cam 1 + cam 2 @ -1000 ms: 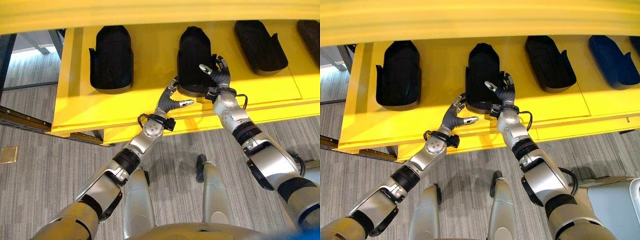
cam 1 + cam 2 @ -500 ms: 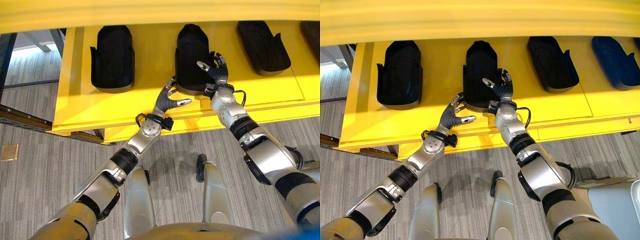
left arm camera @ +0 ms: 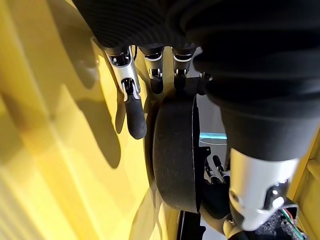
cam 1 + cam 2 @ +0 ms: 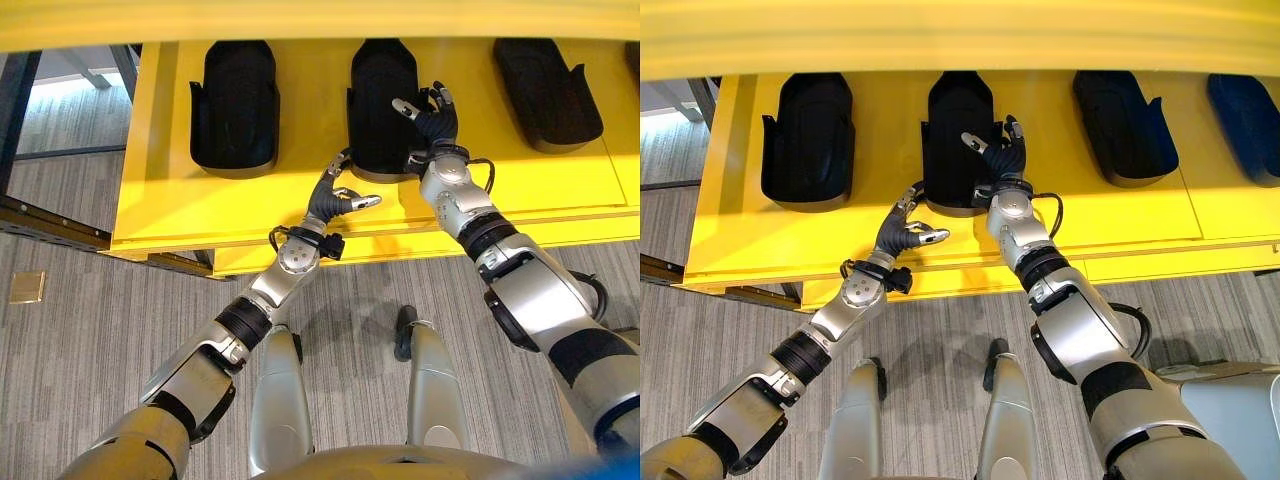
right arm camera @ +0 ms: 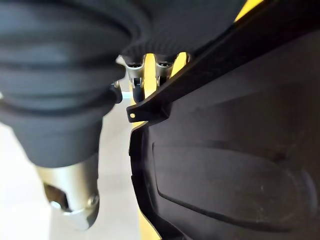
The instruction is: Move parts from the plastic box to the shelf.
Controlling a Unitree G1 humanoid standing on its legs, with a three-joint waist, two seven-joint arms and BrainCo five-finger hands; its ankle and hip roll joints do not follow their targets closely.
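A black moulded part lies on the yellow shelf, in the middle of a row. My right hand is open, its fingers and thumb spread against the part's right side. My left hand is open too, fingers relaxed, resting on the shelf just by the part's front left corner. In the left wrist view the straight fingers lie beside the part's rounded edge. The right wrist view has the part's inner face very close.
Another black part lies to the left, one more to the right, and a blue part beyond that. The shelf's upper board overhangs the row. A pale box corner shows at lower right.
Both hands have reached further in over the shelf, and the middle part sits a little deeper. The whole view has also shifted as the camera moved.
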